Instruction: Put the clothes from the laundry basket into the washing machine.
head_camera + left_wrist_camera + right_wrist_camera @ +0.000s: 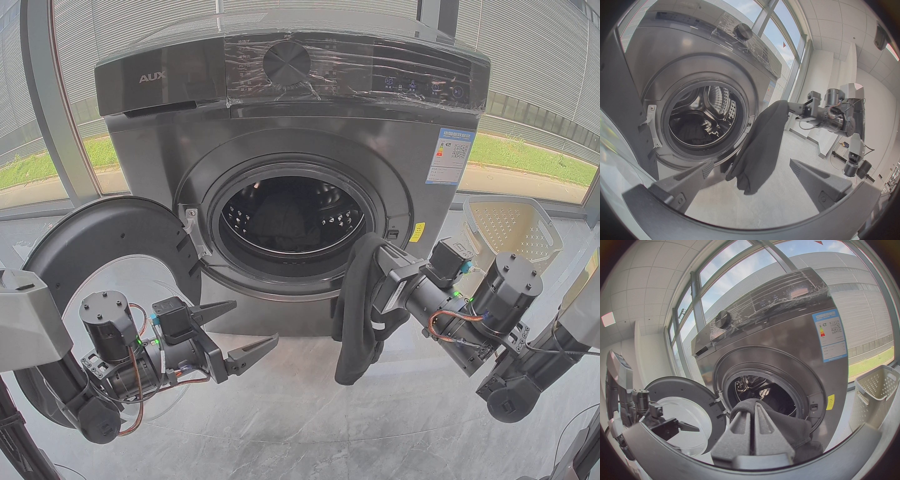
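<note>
A grey front-loading washing machine (pixel 287 125) stands ahead with its round door (pixel 109 250) swung open to the left. Dark clothes (pixel 281 222) lie inside the drum (pixel 700 120). My right gripper (pixel 375 250) is shut on a black garment (pixel 356 312) that hangs down just right of the drum opening, over the floor. The same black garment (pixel 761 147) (pixel 784 424) drapes over the shut right gripper (pixel 753 418). My left gripper (pixel 240 328) is open and holds nothing, low and left of the drum opening. The white laundry basket (pixel 509 228) stands right of the machine.
Grey tiled floor (pixel 300 406) stretches in front of the machine. Windows (pixel 531 94) run behind it. The open door takes up the space at the left, close behind my left arm. The laundry basket (pixel 875 396) leans by the machine's right side.
</note>
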